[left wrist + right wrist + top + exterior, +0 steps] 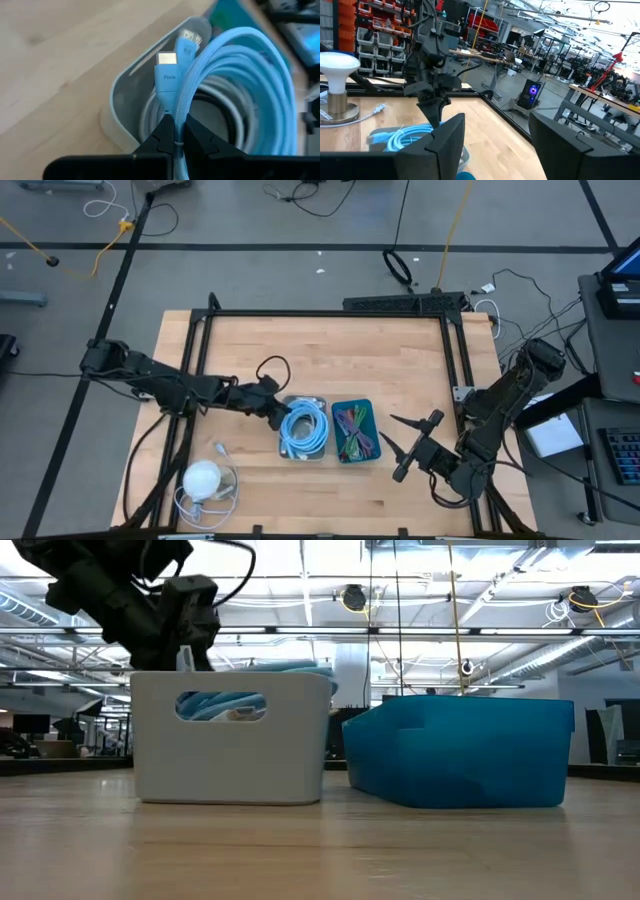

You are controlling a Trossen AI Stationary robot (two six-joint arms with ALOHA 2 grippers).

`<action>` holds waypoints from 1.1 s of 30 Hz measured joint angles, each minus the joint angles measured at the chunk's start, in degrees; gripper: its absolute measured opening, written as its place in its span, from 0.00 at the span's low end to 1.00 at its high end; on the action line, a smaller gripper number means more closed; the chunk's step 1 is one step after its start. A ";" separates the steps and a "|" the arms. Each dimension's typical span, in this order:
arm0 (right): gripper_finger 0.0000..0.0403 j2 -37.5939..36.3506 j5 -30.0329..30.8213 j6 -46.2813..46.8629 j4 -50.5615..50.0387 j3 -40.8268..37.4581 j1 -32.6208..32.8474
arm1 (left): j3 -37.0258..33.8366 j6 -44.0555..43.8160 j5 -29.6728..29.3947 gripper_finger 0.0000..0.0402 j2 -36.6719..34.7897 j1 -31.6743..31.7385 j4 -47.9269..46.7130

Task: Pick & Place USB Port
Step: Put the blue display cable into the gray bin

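Note:
A white bin (pixel 303 430) holds a coil of light-blue braided cable (pixel 250 90); its blue plug (pixel 167 80) with a metal tip stands out beyond my left fingertips. My left gripper (pixel 277 413) is over the bin's left end, shut on this cable; the low view shows the left gripper (pixel 175 615) above the bin's rim (pixel 230 680). Beside the white bin stands a blue bin (pixel 354 430) with coloured cables. My right gripper (pixel 405 445) waits open to the right of the blue bin. My left gripper pinches the light-blue cable just behind its plug (pixel 176 117) between the two fingers (pixel 160 137). The fingers come slanting down from the table's left and lie along the cable. The plug sticks out past the fingertips, and the rest of the coil lies in the white bin.
A white round lamp (pixel 203 478) with a thin white cord (pixel 220 450) sits near the table's near left corner. A black cable loop (pixel 272 367) lies behind the left gripper. A black frame (pixel 330 313) borders the wooden tabletop.

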 joint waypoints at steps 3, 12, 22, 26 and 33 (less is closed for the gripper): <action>0.53 -0.01 0.00 -0.20 0.00 0.00 -0.01 | -0.02 -0.46 0.52 0.03 0.00 0.63 -0.12; 0.53 0.01 0.19 -0.81 0.00 0.00 -0.01 | -0.20 2.84 1.25 0.17 0.15 0.33 4.51; 0.53 -0.01 0.21 -0.81 0.00 0.00 -0.01 | 2.36 3.39 -1.29 0.55 0.13 -1.31 1.63; 0.53 0.00 0.21 -0.81 0.00 0.00 -0.01 | 2.43 2.58 -4.39 0.60 -0.16 -1.49 0.00; 0.53 0.00 0.29 -0.63 -0.08 0.00 -0.01 | 8.63 13.51 -4.45 0.41 -1.97 -4.24 2.85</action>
